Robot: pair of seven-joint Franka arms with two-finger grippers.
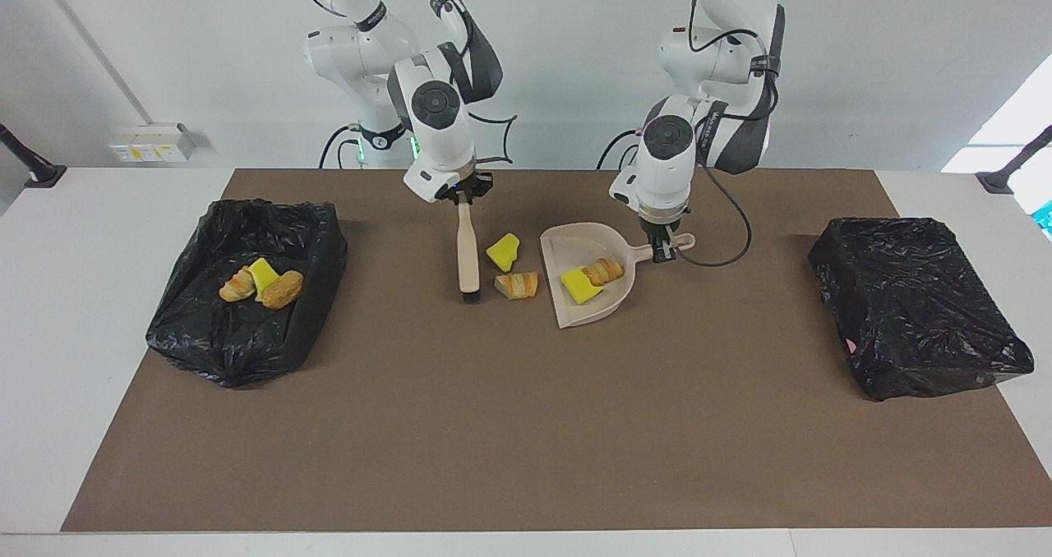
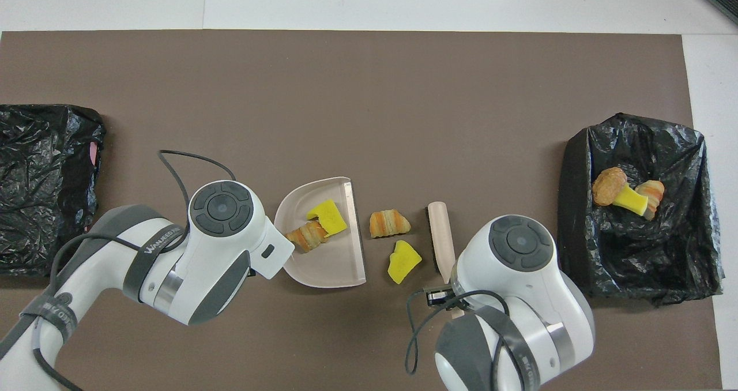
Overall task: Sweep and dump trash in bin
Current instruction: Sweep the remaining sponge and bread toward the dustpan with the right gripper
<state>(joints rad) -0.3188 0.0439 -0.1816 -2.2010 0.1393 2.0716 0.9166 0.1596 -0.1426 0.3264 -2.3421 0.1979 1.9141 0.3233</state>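
The beige dustpan (image 1: pixel 573 250) (image 2: pixel 330 267) lies mid-table, and my left gripper (image 1: pixel 664 249) is shut on its handle. A yellow sponge chunk (image 1: pixel 581 287) (image 2: pixel 327 215) and a croissant piece (image 1: pixel 602 271) (image 2: pixel 305 235) lie in the pan. Two more bits of trash lie on the mat beside the pan's open edge: a yellow sponge chunk (image 1: pixel 502 251) (image 2: pixel 403 261) and a croissant piece (image 1: pixel 517 285) (image 2: pixel 390 223). My right gripper (image 1: pixel 463 200) is shut on the handle of the beige brush (image 1: pixel 467 249) (image 2: pixel 439 232). The brush hangs bristles-down beside those two bits, toward the right arm's end.
The black-bagged bin (image 1: pixel 246 327) (image 2: pixel 640 264) at the right arm's end of the table holds a few pastry and sponge pieces (image 1: pixel 261 282). A second black bag (image 1: pixel 916 315) (image 2: pixel 46 183) lies at the left arm's end. Brown mat covers the table.
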